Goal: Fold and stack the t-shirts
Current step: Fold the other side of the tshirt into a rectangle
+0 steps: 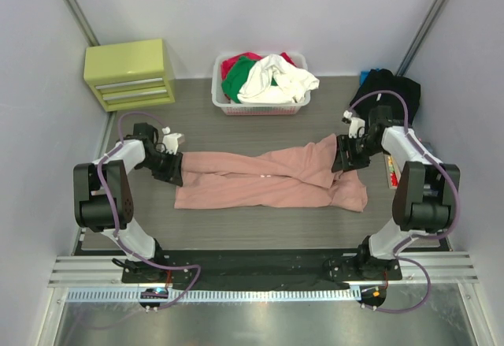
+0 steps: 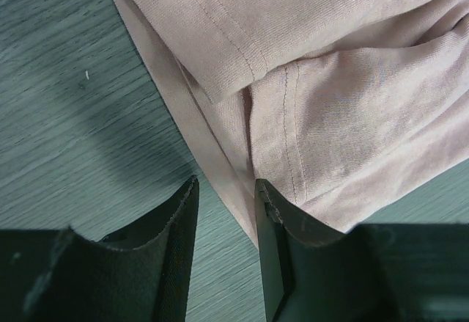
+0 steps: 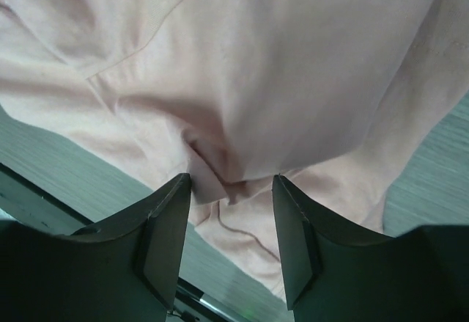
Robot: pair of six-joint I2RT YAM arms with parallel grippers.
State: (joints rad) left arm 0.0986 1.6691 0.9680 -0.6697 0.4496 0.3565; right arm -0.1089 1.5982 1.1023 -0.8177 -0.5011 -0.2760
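The salmon-pink t-shirt [image 1: 272,179] lies as a long, folded band across the middle of the table. Its hemmed edge shows in the left wrist view [image 2: 308,80], and a bunched fold shows in the right wrist view [image 3: 293,80]. My left gripper [image 1: 172,171] is at the shirt's left end. It is open [image 2: 226,183], with bare table between the jaws and the cloth edge against the right finger. My right gripper [image 1: 344,161] is at the shirt's right end. It is open [image 3: 231,179], with a cloth fold just beyond the tips. The black t-shirt [image 1: 386,90] lies crumpled at the back right.
A white basket [image 1: 260,109] holding red, green and white clothes stands at the back centre. A yellow-green drawer unit [image 1: 130,74] stands at the back left. A small coloured object [image 1: 391,171] lies by the right arm. Grey walls close in both sides.
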